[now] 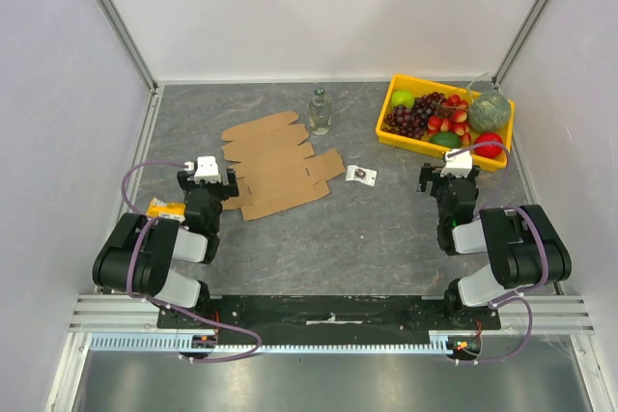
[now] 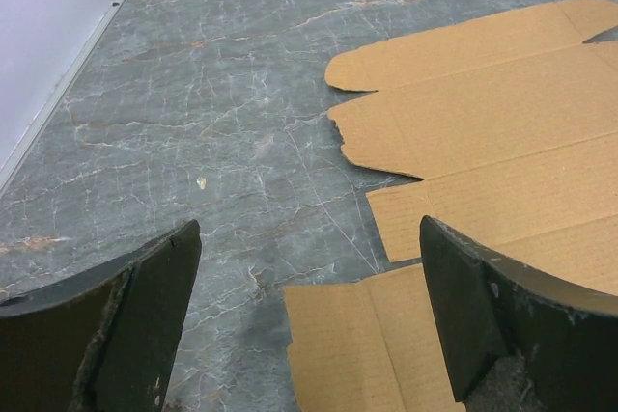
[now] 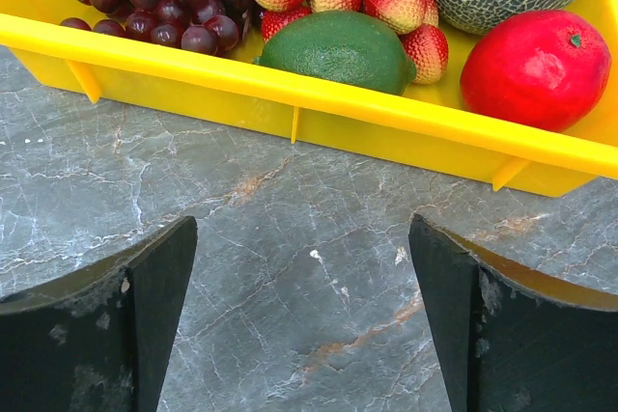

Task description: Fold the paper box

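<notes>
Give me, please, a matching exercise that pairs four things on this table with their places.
Things:
1 cardboard sheet
2 bottle
3 yellow tray
4 small white card

Places:
a far right corner, full of fruit
b lying flat, left of centre
c upright beside the cardboard's far edge
d lying just right of the cardboard

Pairs: 1-b, 2-c, 3-a, 4-d
</notes>
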`<action>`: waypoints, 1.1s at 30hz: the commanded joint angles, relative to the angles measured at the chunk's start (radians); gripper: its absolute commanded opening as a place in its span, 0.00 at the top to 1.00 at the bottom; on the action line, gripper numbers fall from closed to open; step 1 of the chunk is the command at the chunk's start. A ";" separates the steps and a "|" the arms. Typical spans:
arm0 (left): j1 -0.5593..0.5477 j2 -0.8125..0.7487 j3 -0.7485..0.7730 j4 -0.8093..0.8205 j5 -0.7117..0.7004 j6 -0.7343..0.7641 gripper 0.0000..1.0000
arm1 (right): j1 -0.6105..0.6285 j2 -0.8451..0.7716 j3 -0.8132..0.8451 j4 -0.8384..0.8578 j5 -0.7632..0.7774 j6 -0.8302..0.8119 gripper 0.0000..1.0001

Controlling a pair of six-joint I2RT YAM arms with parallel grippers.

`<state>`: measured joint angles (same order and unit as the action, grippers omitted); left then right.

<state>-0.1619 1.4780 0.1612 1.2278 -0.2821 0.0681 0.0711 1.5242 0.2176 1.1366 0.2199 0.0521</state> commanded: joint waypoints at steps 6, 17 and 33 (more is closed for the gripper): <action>0.009 -0.019 0.021 0.029 0.009 -0.034 0.00 | -0.001 0.001 0.020 0.057 0.019 -0.006 0.02; 0.002 -0.019 -0.006 0.082 0.023 -0.021 0.00 | -0.001 -0.107 0.011 -0.015 0.139 0.049 0.02; -0.011 -0.363 0.003 -0.231 -0.146 -0.115 0.01 | -0.001 -0.303 0.498 -0.937 0.197 0.273 0.02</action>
<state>-0.1699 1.1870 0.1570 1.0565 -0.3462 0.0391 0.0715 1.2312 0.5964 0.4534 0.3946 0.2501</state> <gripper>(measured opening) 0.989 0.981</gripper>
